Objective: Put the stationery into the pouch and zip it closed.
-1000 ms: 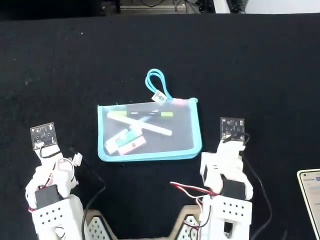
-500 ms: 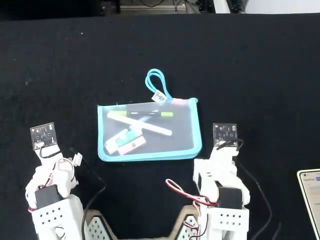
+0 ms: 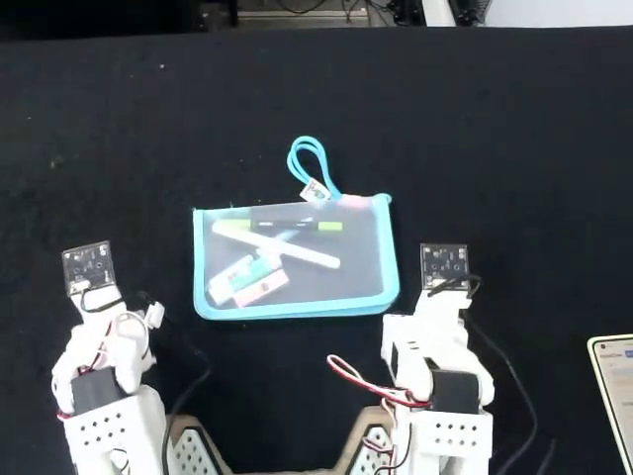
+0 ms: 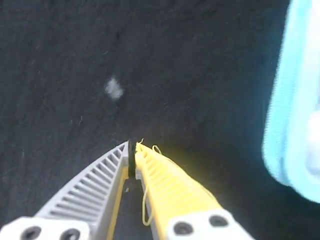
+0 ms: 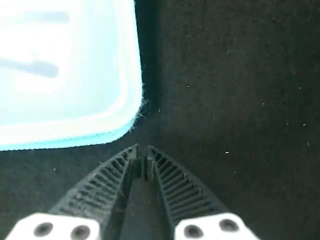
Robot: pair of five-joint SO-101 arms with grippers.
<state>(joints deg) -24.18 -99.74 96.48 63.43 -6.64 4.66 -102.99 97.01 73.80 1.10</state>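
While left gripper and right gripper sit pinched shut, empty — pouch lies crosswise ahead between arms — right gripper nearer, just off its corner.

A black cloth covers the table from edge to edge, matte and a little fuzzy, under soft, even light. A pale fleck of lint sits on it, and finer specks dot the weave elsewhere. Past the table's far edge runs a thin strip of room, with dark gear, a few cables and a bright white patch toward the right. Near the right edge lies a white-framed screen device, partly cut off.
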